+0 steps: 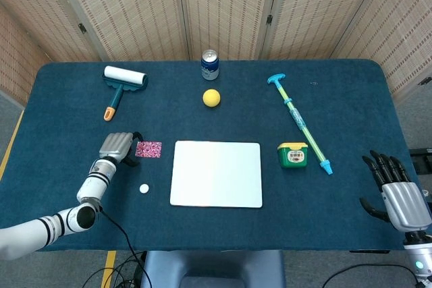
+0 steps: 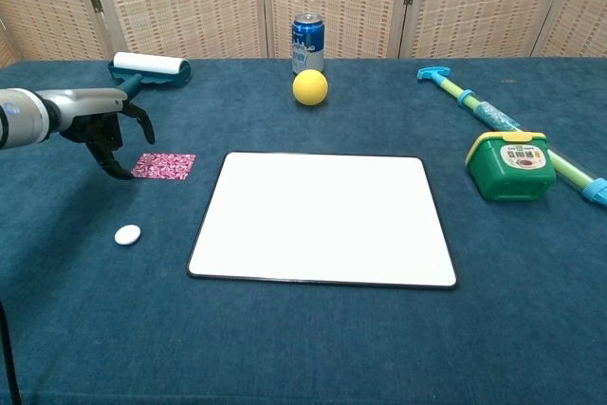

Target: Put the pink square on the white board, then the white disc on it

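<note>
The pink square (image 1: 148,149) (image 2: 164,165) lies flat on the blue cloth just left of the white board (image 1: 216,173) (image 2: 322,218). The white disc (image 1: 144,188) (image 2: 127,233) sits nearer the front, left of the board's near corner. My left hand (image 1: 117,147) (image 2: 112,132) hovers right beside the square's left edge, fingers spread and curved down, holding nothing. My right hand (image 1: 393,190) stays at the table's right front edge, fingers apart and empty; the chest view does not show it.
At the back are a lint roller (image 1: 123,83), a blue can (image 1: 210,64) and a yellow ball (image 1: 211,97). A green box (image 1: 293,154) and a long green-blue pump toy (image 1: 300,123) lie right of the board.
</note>
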Controlling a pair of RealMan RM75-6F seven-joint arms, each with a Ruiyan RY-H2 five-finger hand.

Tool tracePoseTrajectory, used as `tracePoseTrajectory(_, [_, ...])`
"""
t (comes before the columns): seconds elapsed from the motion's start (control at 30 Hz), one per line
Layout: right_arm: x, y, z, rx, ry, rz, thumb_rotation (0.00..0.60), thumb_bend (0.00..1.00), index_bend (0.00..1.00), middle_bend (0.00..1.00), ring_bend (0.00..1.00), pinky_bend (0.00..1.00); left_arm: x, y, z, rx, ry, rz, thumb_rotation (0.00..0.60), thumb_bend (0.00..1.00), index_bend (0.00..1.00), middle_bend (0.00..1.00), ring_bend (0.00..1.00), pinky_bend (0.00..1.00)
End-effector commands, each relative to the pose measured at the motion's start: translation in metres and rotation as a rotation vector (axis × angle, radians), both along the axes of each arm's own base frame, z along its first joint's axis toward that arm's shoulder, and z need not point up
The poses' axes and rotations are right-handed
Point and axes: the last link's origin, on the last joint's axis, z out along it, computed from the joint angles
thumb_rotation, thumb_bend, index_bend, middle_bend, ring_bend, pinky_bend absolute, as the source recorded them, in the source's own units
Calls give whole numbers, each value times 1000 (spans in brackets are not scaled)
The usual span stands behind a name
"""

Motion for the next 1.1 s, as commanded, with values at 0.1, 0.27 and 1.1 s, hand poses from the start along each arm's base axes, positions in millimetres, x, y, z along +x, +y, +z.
tracePoseTrajectory(0.1, [-1, -2, 0, 4, -1, -5, 600, 195, 0, 0, 0, 0, 5, 8, -11, -18, 5, -1, 600, 246, 337, 1000, 1000, 1000])
tracePoseTrajectory(0.27, [-2, -2, 2, 2, -5, -9, 600, 196, 0, 0, 0, 0, 9, 16, -18, -24, 13, -6, 600, 246, 341, 1000, 1000, 1000])
tracePoseTrajectory(1.1, [-3, 0, 4, -10, -9, -9, 600, 199, 0, 0, 0, 0, -1, 25, -22, -22, 30, 18, 600, 246, 384, 1000, 1000, 1000])
